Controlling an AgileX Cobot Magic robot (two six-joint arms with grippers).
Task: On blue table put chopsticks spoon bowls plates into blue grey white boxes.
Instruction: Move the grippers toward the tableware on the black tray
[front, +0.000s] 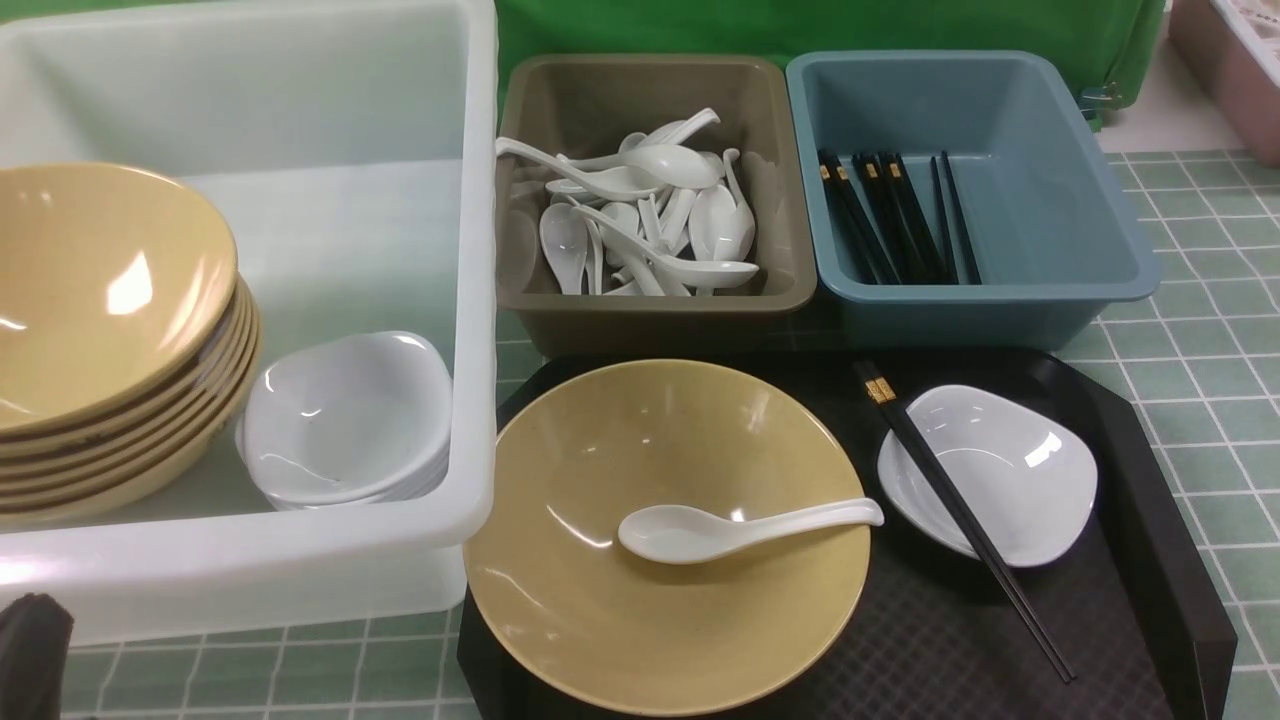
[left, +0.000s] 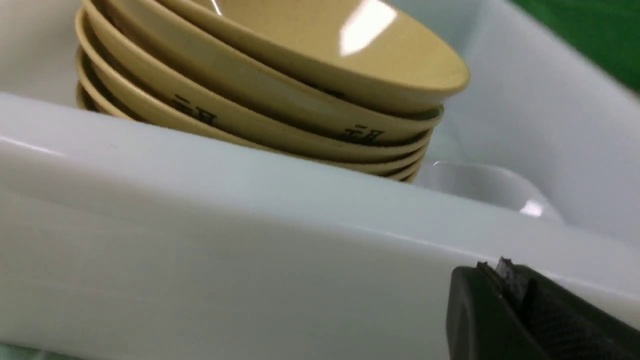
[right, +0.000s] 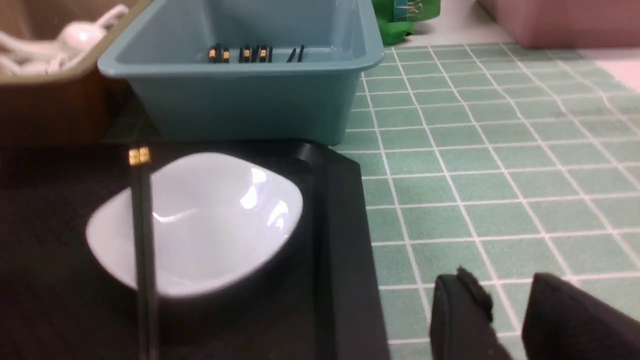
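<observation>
On the black tray (front: 1150, 520) sits a tan bowl (front: 600, 600) with a white spoon (front: 740, 528) lying in it. Beside it, black chopsticks (front: 960, 515) rest across a white plate (front: 1010, 470). The white box (front: 250, 560) holds stacked bowls (front: 100, 300) and plates (front: 340, 420). Spoons fill the grey box (front: 650, 320), and chopsticks lie in the blue box (front: 1060, 200). My left gripper (left: 502, 267) is shut and empty, low against the white box's outer wall (left: 250, 240). My right gripper (right: 502, 285) is open and empty over the blue table (right: 475, 190), beside the tray's edge (right: 340, 250).
A pink container (front: 1230, 70) stands at the far right corner, behind the tiles. Green cloth (front: 800, 30) hangs behind the boxes. Bare tiles (front: 1200, 380) lie to the right of the tray and the blue box.
</observation>
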